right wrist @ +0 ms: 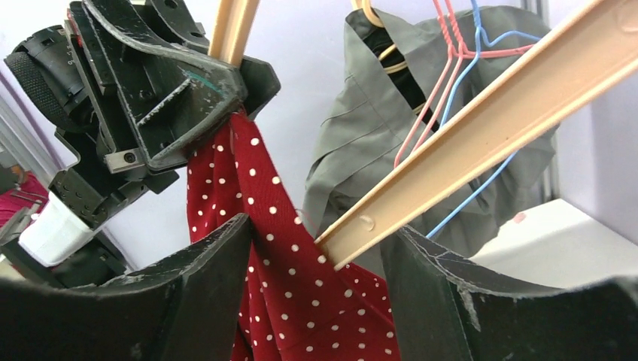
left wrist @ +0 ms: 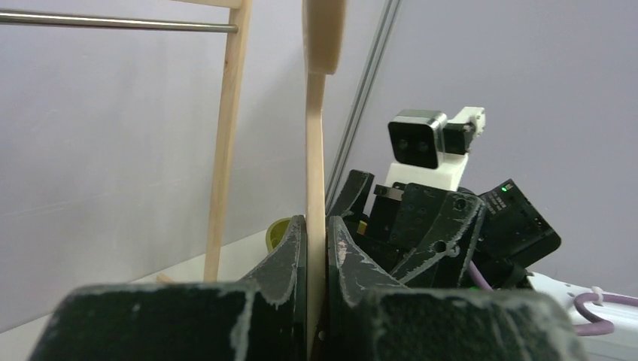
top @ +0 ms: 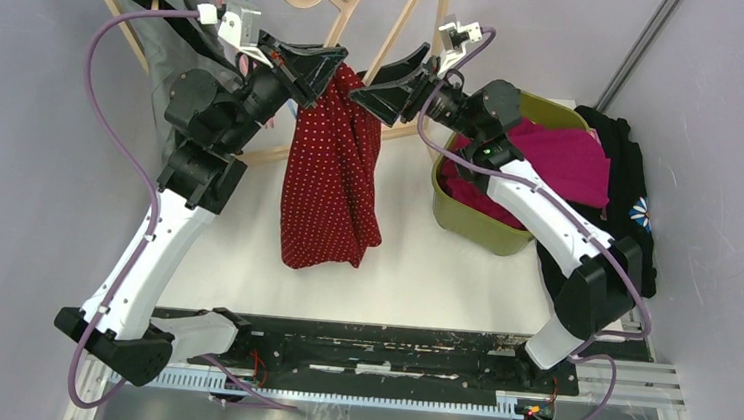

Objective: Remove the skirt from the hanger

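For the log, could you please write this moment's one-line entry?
left gripper shut on hanger | right gripper open | skirt on hanger

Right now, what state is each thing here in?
left gripper, shut on the hanger
right gripper, open around hanger's free end
hanger, clamped by one arm
skirt, hanging from hanger, not yet off
bin, full of clothes
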Robot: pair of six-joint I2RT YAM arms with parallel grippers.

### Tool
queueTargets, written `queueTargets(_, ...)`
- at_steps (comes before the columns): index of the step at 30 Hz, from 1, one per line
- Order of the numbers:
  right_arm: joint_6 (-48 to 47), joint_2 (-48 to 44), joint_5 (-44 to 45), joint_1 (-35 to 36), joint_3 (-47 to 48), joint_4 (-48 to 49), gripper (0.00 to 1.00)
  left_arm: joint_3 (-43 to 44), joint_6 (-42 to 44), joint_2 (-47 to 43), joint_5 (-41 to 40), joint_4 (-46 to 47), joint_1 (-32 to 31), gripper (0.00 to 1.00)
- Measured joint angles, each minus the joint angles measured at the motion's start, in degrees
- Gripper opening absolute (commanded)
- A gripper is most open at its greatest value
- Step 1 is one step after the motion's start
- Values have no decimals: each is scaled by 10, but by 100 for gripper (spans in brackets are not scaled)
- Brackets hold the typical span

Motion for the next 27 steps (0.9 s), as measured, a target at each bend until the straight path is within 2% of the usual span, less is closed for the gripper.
queueTargets(11, 63, 26, -15, 8, -1, 54, 65, -1, 0, 1, 4, -4, 0, 3)
queueTargets(15, 75, 34, -19, 14, 0, 63, 60, -1, 0, 2, 11, -1, 0, 3)
queueTargets(17, 79, 41, -21, 20, 0, 63, 54, -1, 0, 3, 11, -1, 0, 3)
queueTargets(20, 84, 48, -21, 31, 0, 63, 39, -1, 0, 5, 11, -2, 0, 3)
queueTargets(25, 116, 54, -9, 40, 0, 66, 3, -1, 0, 5, 10, 0, 2, 3)
queueTargets(27, 128, 54, -12, 40, 4, 68, 1, -3, 0, 5, 8, 3, 5, 3)
